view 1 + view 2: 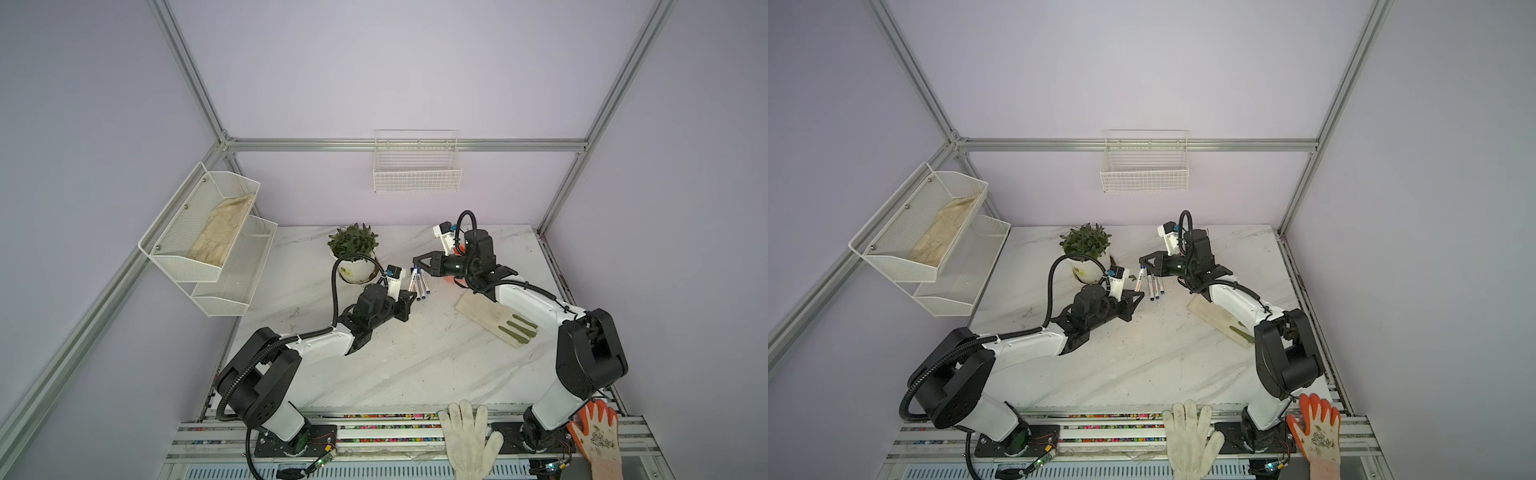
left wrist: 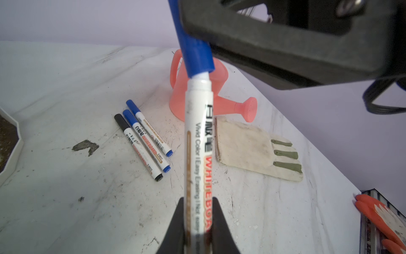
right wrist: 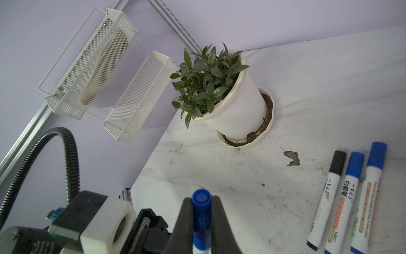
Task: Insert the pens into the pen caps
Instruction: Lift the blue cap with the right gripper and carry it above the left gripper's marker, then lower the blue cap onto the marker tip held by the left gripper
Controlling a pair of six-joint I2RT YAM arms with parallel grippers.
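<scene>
The left claw (image 2: pixel 196 212) is clenching a white pen (image 2: pixel 198 140) by its barrel over the worktop (image 2: pixel 66 105), and the right claw (image 3: pixel 201 209) is gripping a blue cap (image 2: pixel 196 59) that is sitting on that pen's tip, white neck showing between cap and barrel. Three capped pens (image 2: pixel 144 140), one black and two blue, are lying side by side on the worktop near the pot (image 3: pixel 239 110).

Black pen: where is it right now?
In the left wrist view the black pen lies flat on the table, outermost in a row of three, right beside a blue pen, on the row's side nearest the plant pot.
</scene>
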